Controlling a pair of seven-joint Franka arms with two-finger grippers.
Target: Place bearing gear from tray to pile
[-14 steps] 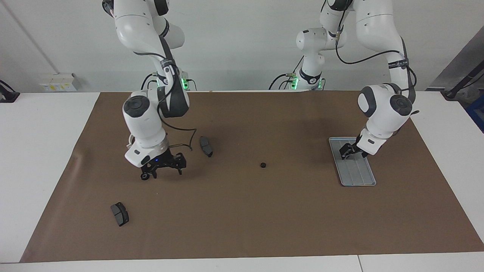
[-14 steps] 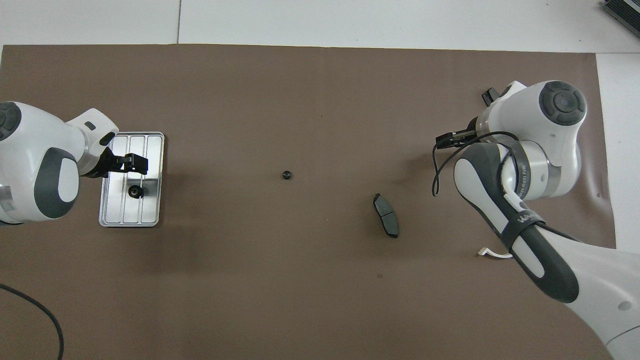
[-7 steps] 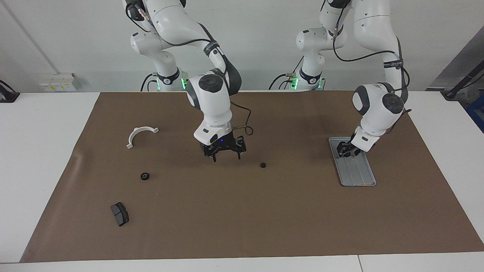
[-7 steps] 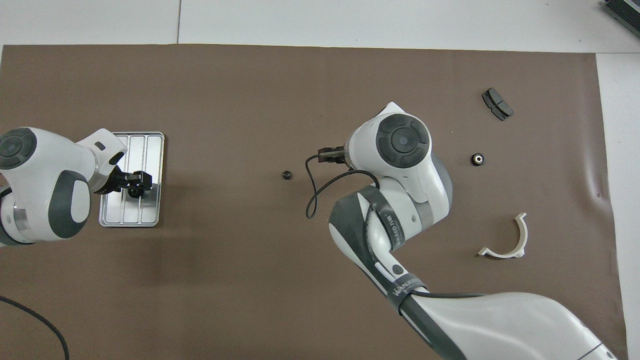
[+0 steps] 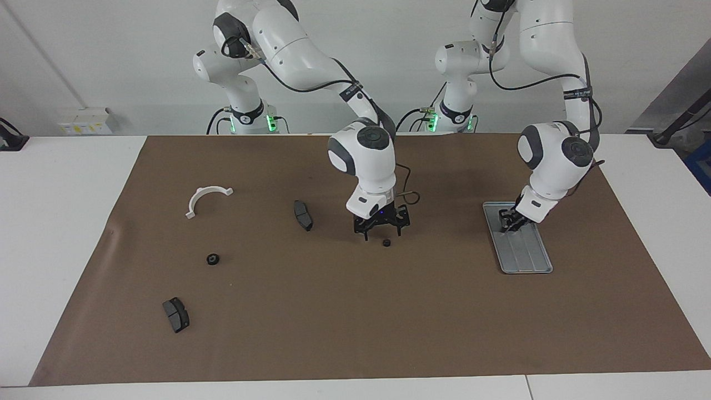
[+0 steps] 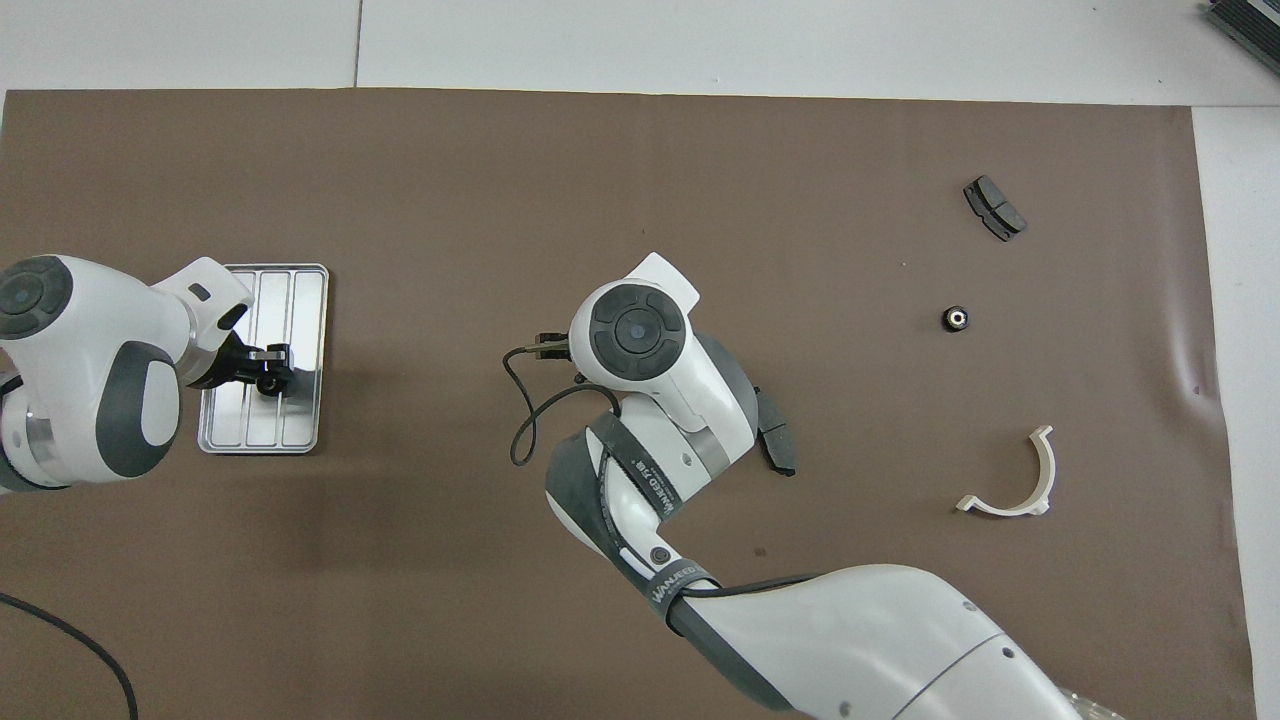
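We are at the pick-up: the left gripper point(image 6: 266, 368) is down on the flat silver-grey ridged metal tray point(image 6: 301, 297), which in the overhead view lies at nine o'clock on the brown paper mat point(image 6: 640, 160). Its fingers look drawn in around the small black bearing gear point(image 6: 268, 383), which rests on the tray a little toward six o'clock of the tray's middle. We judge the grip to be only just made, so we would not lift until the fingers have settled. The part is small and round and could roll or squirt out of a half-made pinch. It should then rise straight up until it clears the raised rim, because a sideways drag would catch the ridges or shove the light tray. The pile lies toward three o'clock in the overhead view. It is a loose scatter made up of a white half-ring plastic bracket point(image 6: 1012, 482), a dark grey curved brake pad point(image 6: 992, 208) and another black gear, with a second brake pad point(image 6: 777, 447) apart from it, nearer the middle of the mat. That makes the carry a long one across the mat. Meanwhile the right gripper point(image 5: 383, 232) hangs with its fingers spread wide over a lone black gear point(image 5: 386, 243) near the middle of the mat, right in our path. We would carry high and skirt that arm, or hand the part over, and set the gear down gently among the scattered parts without knocking them.
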